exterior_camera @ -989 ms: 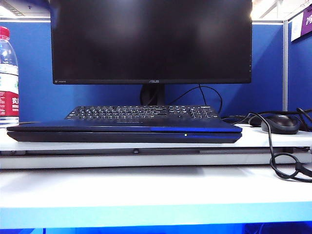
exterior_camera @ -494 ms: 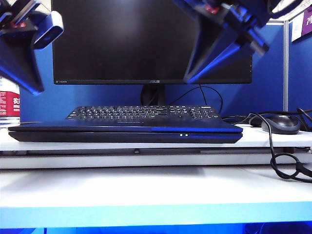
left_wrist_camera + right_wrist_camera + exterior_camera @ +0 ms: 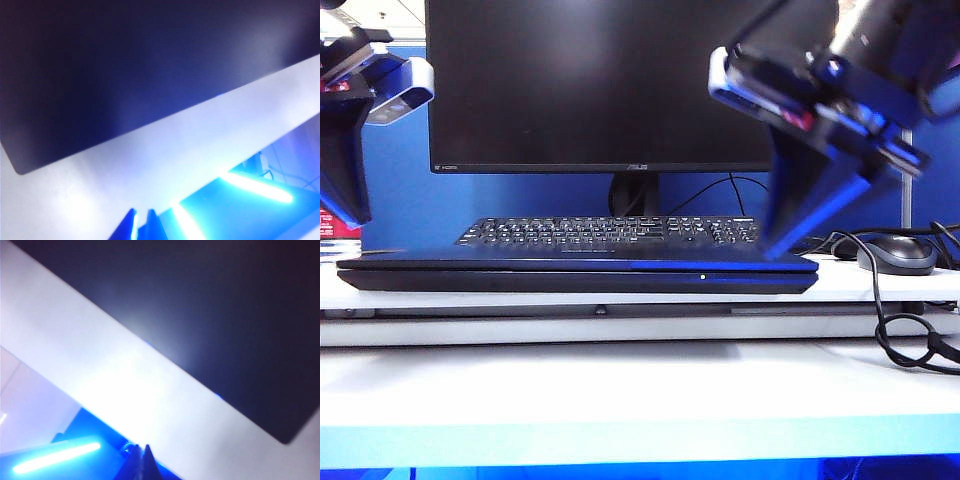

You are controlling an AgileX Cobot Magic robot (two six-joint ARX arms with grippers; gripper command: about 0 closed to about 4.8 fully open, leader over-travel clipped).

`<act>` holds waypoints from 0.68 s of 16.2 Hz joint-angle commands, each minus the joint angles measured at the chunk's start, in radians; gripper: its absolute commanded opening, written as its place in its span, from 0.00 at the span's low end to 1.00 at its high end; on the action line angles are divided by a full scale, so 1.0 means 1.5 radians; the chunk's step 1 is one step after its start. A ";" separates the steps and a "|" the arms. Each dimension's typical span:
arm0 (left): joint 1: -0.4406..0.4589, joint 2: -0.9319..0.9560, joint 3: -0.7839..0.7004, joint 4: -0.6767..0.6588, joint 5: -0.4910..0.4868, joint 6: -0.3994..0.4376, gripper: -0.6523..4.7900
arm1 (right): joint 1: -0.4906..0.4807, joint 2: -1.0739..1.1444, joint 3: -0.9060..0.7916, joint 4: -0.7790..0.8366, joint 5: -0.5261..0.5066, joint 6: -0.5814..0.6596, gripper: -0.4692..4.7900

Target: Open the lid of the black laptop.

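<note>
**Both arms closing in on a shut laptop**

The step in hand looks like the approach. The black laptop [image 3: 576, 270] lies closed on the white tabletop [image 3: 640, 385], in front of the keyboard [image 3: 610, 231] and monitor [image 3: 630, 85]. Its lid [image 3: 570, 259] lies flat on the base, dark with a bluish sheen, and one small light shows on the front edge. The right gripper [image 3: 782, 243] reaches down to the lid's right end; the left gripper [image 3: 348, 205] hangs above the laptop's left end, apart from it. In each wrist view the fingers look nearly together. Next, I judge, a fingertip must catch under the lid's front lip and lift.
</note>
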 commanded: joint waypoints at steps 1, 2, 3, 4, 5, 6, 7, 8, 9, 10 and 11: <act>0.000 -0.002 0.000 0.006 -0.015 0.003 0.19 | 0.000 0.001 -0.003 0.023 0.014 0.000 0.09; 0.000 -0.002 0.000 0.009 -0.027 0.003 0.19 | -0.003 0.001 -0.004 0.036 0.018 0.000 0.09; 0.000 -0.002 0.000 0.012 -0.027 0.003 0.19 | -0.004 0.001 -0.004 0.043 0.026 -0.001 0.09; 0.000 -0.002 0.000 0.012 -0.033 0.003 0.19 | -0.012 0.002 -0.003 0.058 0.041 -0.001 0.09; 0.000 -0.001 0.000 0.012 -0.034 0.004 0.19 | -0.020 0.002 -0.003 0.065 0.040 0.000 0.09; 0.000 -0.001 0.000 0.011 -0.034 0.005 0.19 | -0.030 0.002 -0.003 0.067 0.041 -0.001 0.09; 0.000 0.000 0.000 0.011 -0.034 0.005 0.19 | -0.034 0.005 -0.003 0.067 0.037 -0.001 0.09; 0.000 0.002 0.000 0.012 -0.034 0.005 0.19 | -0.034 0.010 -0.004 0.066 0.037 -0.002 0.09; 0.000 0.002 0.000 0.016 -0.032 0.004 0.19 | -0.034 0.014 -0.004 0.069 0.036 -0.001 0.09; 0.000 0.001 0.000 0.019 -0.020 0.004 0.19 | -0.031 0.014 -0.004 0.073 0.030 0.000 0.09; 0.000 -0.001 0.000 0.025 -0.013 0.003 0.19 | -0.031 0.013 -0.004 0.079 0.027 0.001 0.09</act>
